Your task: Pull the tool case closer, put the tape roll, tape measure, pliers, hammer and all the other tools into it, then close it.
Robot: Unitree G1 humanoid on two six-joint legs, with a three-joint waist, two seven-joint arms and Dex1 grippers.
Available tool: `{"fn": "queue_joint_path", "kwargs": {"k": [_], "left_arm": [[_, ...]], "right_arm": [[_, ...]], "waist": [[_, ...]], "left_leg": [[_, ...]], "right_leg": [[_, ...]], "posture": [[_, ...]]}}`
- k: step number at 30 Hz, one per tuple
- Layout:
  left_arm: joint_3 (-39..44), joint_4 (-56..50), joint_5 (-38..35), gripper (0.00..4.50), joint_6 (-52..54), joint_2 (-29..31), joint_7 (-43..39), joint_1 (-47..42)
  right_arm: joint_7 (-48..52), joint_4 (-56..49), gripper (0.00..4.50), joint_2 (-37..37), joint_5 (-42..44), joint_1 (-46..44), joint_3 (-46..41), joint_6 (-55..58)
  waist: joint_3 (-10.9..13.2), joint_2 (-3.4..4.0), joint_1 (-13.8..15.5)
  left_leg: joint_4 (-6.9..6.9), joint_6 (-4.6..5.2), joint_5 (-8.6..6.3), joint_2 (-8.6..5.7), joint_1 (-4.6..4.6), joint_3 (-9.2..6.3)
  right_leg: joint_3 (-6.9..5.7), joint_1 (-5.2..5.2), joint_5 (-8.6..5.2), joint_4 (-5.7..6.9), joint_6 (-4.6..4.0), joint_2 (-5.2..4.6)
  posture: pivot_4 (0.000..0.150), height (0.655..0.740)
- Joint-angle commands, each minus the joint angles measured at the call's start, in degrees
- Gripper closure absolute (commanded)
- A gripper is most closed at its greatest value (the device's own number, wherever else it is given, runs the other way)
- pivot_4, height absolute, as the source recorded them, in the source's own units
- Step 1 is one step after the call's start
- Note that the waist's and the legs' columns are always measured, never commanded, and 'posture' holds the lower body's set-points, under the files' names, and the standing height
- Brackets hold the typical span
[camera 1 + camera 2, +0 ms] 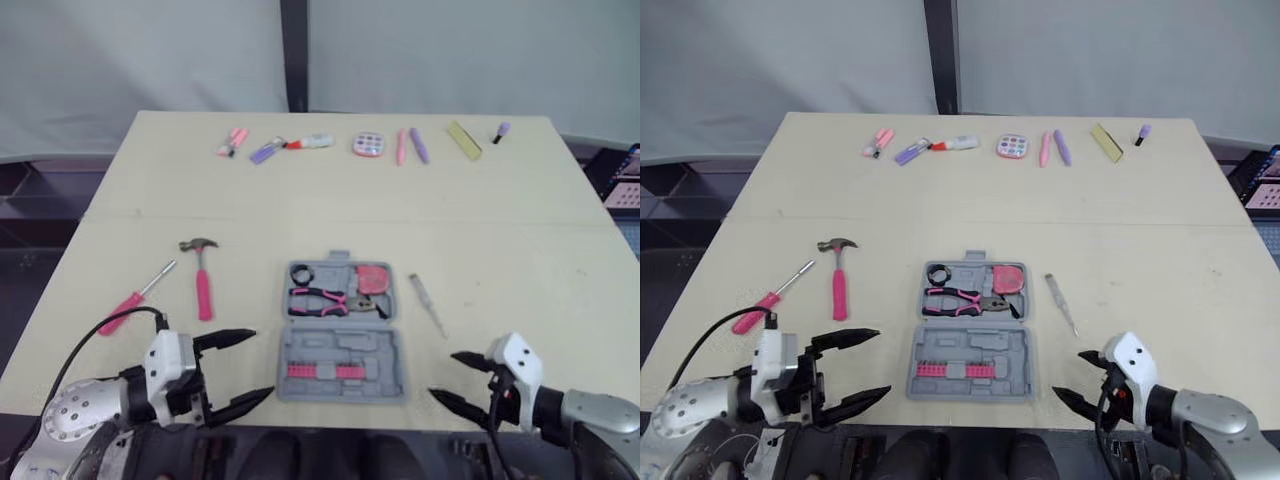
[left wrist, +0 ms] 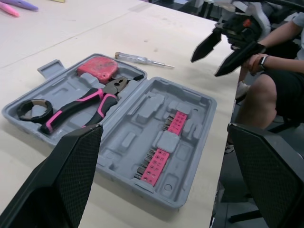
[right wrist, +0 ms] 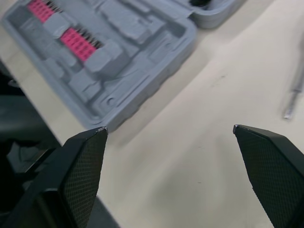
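Left eye view puts the open grey plastic tool case [image 1: 345,348] at lower centre of the frame, on the cream table [image 1: 520,270]. Its upper half holds a black tape roll [image 1: 303,273], pink-and-black pliers [image 1: 320,300] and a pink tape measure [image 1: 374,278].

A pink-handled hammer [image 1: 202,275] lies left of the case, with a pink-handled screwdriver [image 1: 135,298] farther left. A slim clear screwdriver [image 1: 427,303] lies just right of the case. Small pink and purple items [image 1: 410,145] line the table's top edge.

The left gripper [image 1: 262,363], lower left, and the right gripper [image 1: 443,375], lower right, flank the case with fingers spread, empty. In the left wrist view a seated person's knee [image 2: 266,90] shows beyond the table.
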Motion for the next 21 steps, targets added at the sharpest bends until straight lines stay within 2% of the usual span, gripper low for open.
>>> {"fn": "queue_joint_path", "kwargs": {"k": [1,5,9,12,18,21], "left_arm": [[-0.9,-0.2,-1.3,0.0,0.9,0.5,-0.2,-2.7],[-1.1,0.5,-1.8,0.0,3.0,0.0,1.7,-5.8],[-0.9,0.9,-2.2,0.0,4.7,-0.5,3.1,-6.8],[-0.9,1.8,-1.9,0.0,5.2,-0.7,3.5,-7.1],[-0.7,3.3,-1.0,0.0,4.5,-1.0,3.8,-7.1],[-0.5,3.9,-0.2,0.0,3.4,-1.5,4.1,-6.6]], "right_arm": [[-3.8,-3.0,0.03,1.6,0.4,0.0,-2.6,0.2],[-11.8,-5.3,0.03,4.7,-0.6,-1.8,-5.0,3.9],[-17.8,-7.2,0.03,6.9,-2.4,-4.1,-3.5,7.9],[-23.4,-5.8,0.03,10.0,-4.0,-8.0,-1.5,11.6],[-27.5,-2.3,0.03,14.0,-2.8,-15.1,0.2,17.4],[-30.2,2.4,0.03,15.8,-5.7,-20.6,3.7,18.2]], "waist": [[0.0,0.01,0.0],[0.0,0.01,0.1],[0.0,0.04,-0.1],[0.0,0.06,-0.4],[0.0,0.14,-0.6],[0.0,0.15,-1.2]], "left_leg": [[0.02,0.0,0.0,-0.01,0.0,0.0],[0.03,0.0,0.0,-0.05,-0.01,-0.05],[-0.01,0.0,0.0,-0.03,0.0,-0.04],[-0.02,-0.02,0.01,0.01,0.0,-0.03],[-0.02,-0.04,0.02,-0.03,-0.01,-0.05],[-0.01,-0.04,0.02,-0.05,0.01,-0.05]], "right_leg": [[0.01,0.0,0.0,0.01,0.0,0.0],[0.04,0.0,0.0,0.07,0.0,-0.04],[0.08,-0.05,0.0,0.08,0.0,-0.01],[0.11,-0.08,0.0,0.1,0.0,0.03],[0.28,-0.13,0.0,0.17,0.0,0.0],[0.47,-0.14,0.0,0.23,0.0,-0.01]], "posture": [[0.15,0.74],[0.15,0.74],[0.15,0.74],[0.15,0.74],[0.15,0.74],[0.15,0.74]]}}
